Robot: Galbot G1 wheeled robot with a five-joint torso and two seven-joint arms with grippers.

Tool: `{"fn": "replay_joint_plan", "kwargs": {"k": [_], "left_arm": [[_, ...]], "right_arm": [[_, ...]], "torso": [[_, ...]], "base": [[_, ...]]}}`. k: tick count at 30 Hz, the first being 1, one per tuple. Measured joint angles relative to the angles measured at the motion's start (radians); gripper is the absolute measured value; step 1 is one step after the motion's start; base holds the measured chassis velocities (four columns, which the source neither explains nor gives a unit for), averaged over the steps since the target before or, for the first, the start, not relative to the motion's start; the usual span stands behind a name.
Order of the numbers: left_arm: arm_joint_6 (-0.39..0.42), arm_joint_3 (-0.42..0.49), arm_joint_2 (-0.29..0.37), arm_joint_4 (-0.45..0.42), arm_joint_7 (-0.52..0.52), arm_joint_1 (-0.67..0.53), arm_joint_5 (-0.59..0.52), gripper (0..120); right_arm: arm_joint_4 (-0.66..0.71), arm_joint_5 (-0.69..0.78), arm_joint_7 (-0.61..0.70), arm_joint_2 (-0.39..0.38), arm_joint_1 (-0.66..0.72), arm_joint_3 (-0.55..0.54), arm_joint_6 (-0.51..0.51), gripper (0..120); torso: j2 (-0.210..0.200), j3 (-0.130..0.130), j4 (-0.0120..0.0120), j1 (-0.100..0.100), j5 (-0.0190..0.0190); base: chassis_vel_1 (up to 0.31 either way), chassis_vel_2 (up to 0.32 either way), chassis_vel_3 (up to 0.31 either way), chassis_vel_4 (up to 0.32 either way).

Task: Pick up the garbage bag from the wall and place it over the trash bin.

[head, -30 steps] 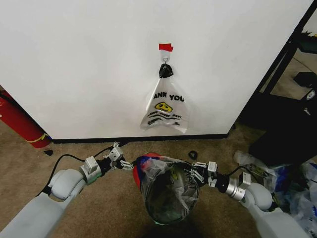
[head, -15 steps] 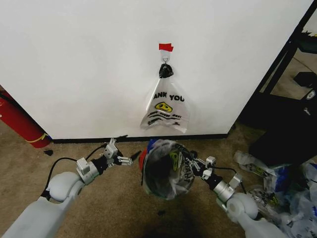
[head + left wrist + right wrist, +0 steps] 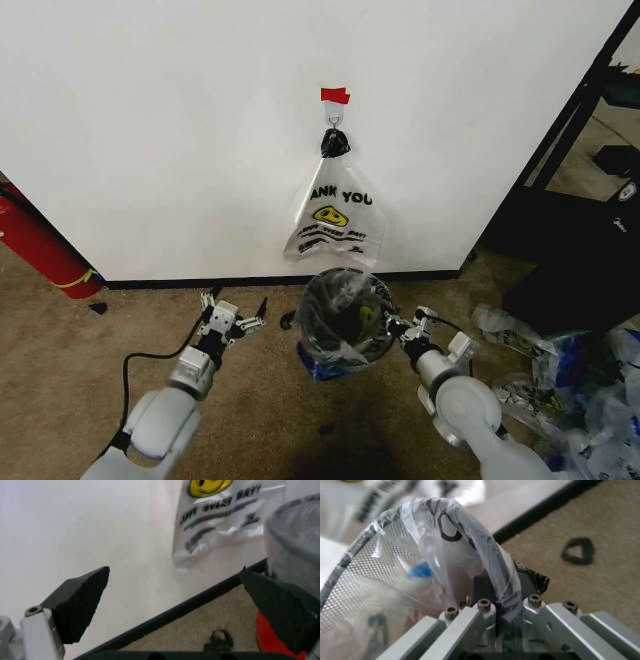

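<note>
Where the head view looks down at the carpet (image 3: 60, 330), the trash bin (image 3: 345, 312) stands close to the wall (image 3: 150, 120), under the white smiley bag (image 3: 336, 222) that hangs from the hook (image 3: 334, 125). The garbage bag (image 3: 330, 352) is already inside and over the bin, with a blue patch low on its near side. The right gripper (image 3: 398, 325) is at the right side of the rim. The left gripper (image 3: 240, 322) is to the left of the bin, apart from it, with its fingers spread.

In the left wrist view, the two black pads (image 3: 80, 602) stand wide apart and hold nothing. Between them I see the wall, the black baseboard (image 3: 200, 603) and the smiley bag; the bin shows at one edge.

In the right wrist view, the right gripper is closed on the wire rim of the bin, with the thin plastic (image 3: 455, 555) pinched against it.

I judge that the task is in its last step: the bag is over the bin, and the bin is being set near the wall. The next move calls for the right gripper to let go gently, so the plastic is not pulled off the rim.
</note>
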Motion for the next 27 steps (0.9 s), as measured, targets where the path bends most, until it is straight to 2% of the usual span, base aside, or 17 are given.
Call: {"fn": "replay_joint_plan", "kwargs": {"k": [5, 9, 12, 16, 18, 24, 27], "left_arm": [[-0.005, 0.002, -0.008, -0.007, 0.003, 0.012, 0.012, 100], [-0.007, 0.000, -0.010, -0.009, 0.006, 0.015, 0.015, 100], [-0.008, 0.000, -0.015, -0.010, 0.007, 0.018, 0.019, 100], [-0.010, 0.003, -0.032, -0.013, 0.008, 0.023, 0.030, 100], [-0.011, 0.004, -0.034, -0.013, 0.008, 0.024, 0.032, 100], [-0.018, 0.002, -0.042, -0.015, 0.009, 0.035, 0.040, 100], [-0.022, 0.001, -0.044, -0.015, 0.009, 0.038, 0.042, 100]], "right_arm": [[-0.028, 0.005, 0.048, 0.013, 0.017, -0.003, -0.022, 1], [-0.028, 0.004, 0.042, 0.008, 0.014, 0.001, -0.035, 19], [-0.027, 0.003, 0.039, 0.004, 0.011, 0.003, -0.036, 25], [-0.027, -0.018, 0.033, -0.007, -0.001, 0.008, -0.035, 43], [-0.027, -0.021, 0.032, -0.009, -0.003, 0.009, -0.035, 47], [-0.034, -0.025, 0.024, -0.021, -0.013, 0.025, -0.027, 73], [-0.028, -0.013, 0.018, -0.020, -0.014, 0.031, -0.027, 80]], "torso": [[0.000, 0.000, -0.0001, 0.000, 0.0001], [0.000, 0.000, -0.0001, 0.000, 0.0000], [0.000, 0.000, -0.0001, 0.000, 0.0000], [0.000, 0.000, -0.0001, 0.000, 0.0000], [0.000, 0.000, -0.0002, 0.000, 0.0000], [0.000, 0.000, -0.0001, 0.000, 0.0000], [0.000, 0.000, -0.0001, 0.000, -0.0001]], "base": [[0.000, 0.000, 0.000, 0.000], [0.000, 0.000, 0.000, 0.000], [0.000, 0.000, 0.000, 0.000], [0.000, 0.000, 0.000, 0.000], [0.000, 0.000, 0.000, 0.000], [0.000, 0.000, 0.000, 0.000], [0.000, 0.000, 0.000, 0.000]]}}
